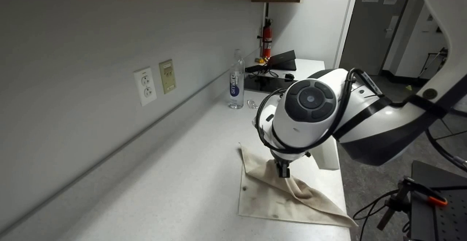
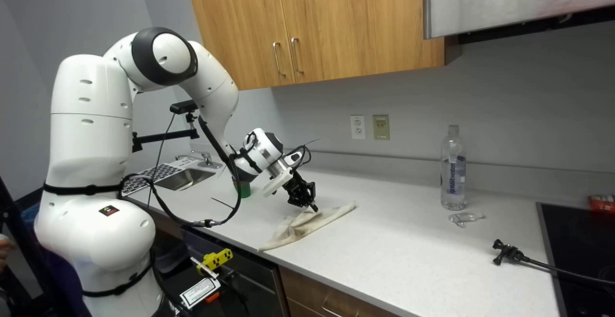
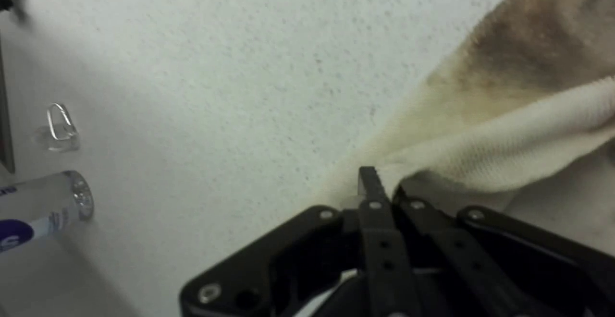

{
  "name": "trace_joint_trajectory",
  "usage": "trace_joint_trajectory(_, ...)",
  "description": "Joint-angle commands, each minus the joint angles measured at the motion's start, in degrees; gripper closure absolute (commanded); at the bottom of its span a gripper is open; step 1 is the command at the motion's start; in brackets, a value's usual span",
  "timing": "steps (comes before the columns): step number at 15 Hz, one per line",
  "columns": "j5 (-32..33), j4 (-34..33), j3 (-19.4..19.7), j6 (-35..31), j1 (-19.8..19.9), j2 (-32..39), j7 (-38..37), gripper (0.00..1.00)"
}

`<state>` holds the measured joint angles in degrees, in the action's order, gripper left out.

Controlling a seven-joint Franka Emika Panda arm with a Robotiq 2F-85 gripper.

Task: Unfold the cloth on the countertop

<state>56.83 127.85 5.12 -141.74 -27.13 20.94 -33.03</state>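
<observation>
- Beige cloth point(image 1: 268, 202), brown-stained: lies on the countertop point(image 1: 175, 182), one layer flat, the rest doubled over it in a rumpled diagonal band; one corner reaches the front edge.
- Robotiq gripper point(image 3: 386, 185): jaws nearly together, apparently with a pinch of cloth between the tips; which layer is caught cannot be told.
- Progress, as judged: unfolding is partial; the doubled part is left to be drawn out and smoothed.
- Surface: white, finely speckled; a smartwater bottle point(image 2: 453, 168) stands upright, well apart from the cloth, near the black cooktop point(image 2: 584, 254).
- Room: white duplex outlet point(image 2: 357, 127) beside a tan wall plate point(image 2: 381, 127); wooden cabinets point(image 2: 355, 24) above; red fire extinguisher point(image 1: 267, 38) beyond.
</observation>
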Motion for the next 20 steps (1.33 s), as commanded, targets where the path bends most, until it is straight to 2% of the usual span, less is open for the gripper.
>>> trace_joint_trajectory(1, 3.72, 4.6, -3.38, 6.05, 4.35, -4.8, -2.2, 1.0)
trace_joint_trajectory(9, 12.04, 10.99, -6.34, 16.81, 11.23, -9.43, -7.83, 1.0)
trace_joint_trajectory(14, 11.49, 12.56, -8.06, 18.65, 14.25, -8.95, -11.03, 1.0)
trace_joint_trajectory(15, 11.48, 12.67, -8.24, 18.95, 14.55, -8.76, -11.85, 0.73)
trace_joint_trajectory(16, 11.54, 12.86, -8.41, 19.1, 14.79, -8.72, -12.59, 0.72)
trace_joint_trajectory(20, 12.33, 13.11, -9.18, 20.01, 14.93, -9.23, -15.53, 0.42)
